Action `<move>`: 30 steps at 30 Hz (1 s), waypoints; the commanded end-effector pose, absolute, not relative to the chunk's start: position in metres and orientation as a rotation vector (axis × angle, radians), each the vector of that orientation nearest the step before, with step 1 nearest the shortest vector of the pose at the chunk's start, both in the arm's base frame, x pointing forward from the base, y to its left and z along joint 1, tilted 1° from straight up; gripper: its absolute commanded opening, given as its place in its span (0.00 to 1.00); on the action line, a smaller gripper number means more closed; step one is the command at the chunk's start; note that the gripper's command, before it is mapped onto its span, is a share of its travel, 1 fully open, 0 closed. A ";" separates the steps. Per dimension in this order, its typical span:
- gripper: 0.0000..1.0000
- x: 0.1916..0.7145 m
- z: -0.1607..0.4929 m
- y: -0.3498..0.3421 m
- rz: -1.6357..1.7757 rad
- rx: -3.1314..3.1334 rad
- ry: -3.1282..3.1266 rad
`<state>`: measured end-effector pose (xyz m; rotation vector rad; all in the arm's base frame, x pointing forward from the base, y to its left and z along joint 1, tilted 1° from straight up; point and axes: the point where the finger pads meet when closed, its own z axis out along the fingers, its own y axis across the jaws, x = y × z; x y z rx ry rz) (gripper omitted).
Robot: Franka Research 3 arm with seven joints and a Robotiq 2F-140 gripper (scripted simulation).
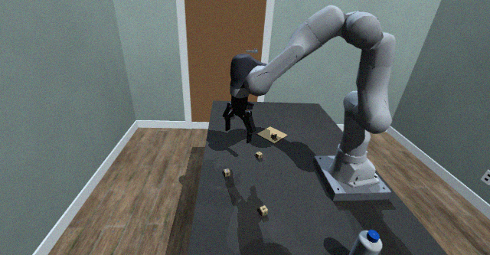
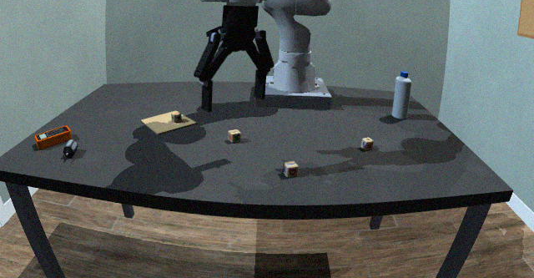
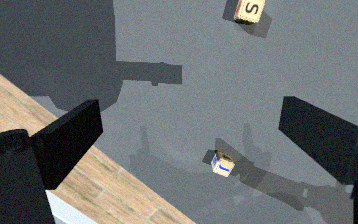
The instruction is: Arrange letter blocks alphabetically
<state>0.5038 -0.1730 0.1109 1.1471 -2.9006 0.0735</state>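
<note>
The tan mat (image 1: 264,134) (image 2: 158,127) bears one dark-looking block (image 1: 274,135) (image 2: 176,117); its top is unreadable. A block with a black S on top (image 1: 259,155) (image 2: 234,136) (image 3: 251,9) lies on the table beside the mat. A block with a blue mark on top (image 1: 227,172) (image 2: 290,169) (image 3: 223,166) sits nearer the table edge far from the base; I cannot read the mark surely. Another block (image 1: 263,210) (image 2: 367,144) lies farther from the mat, its top unclear. My gripper (image 1: 238,134) (image 2: 234,103) (image 3: 190,114) is open and empty, raised above the table.
A white bottle with a blue cap (image 1: 368,243) (image 2: 401,98) stands on the bottle-side end of the table. An orange device (image 2: 53,137) and a small dark cylinder (image 2: 71,148) lie at the opposite end, beyond the mat. The arm's shadows fall across the table.
</note>
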 end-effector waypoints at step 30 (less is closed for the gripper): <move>1.00 0.460 0.109 -0.239 0.067 1.726 -2.591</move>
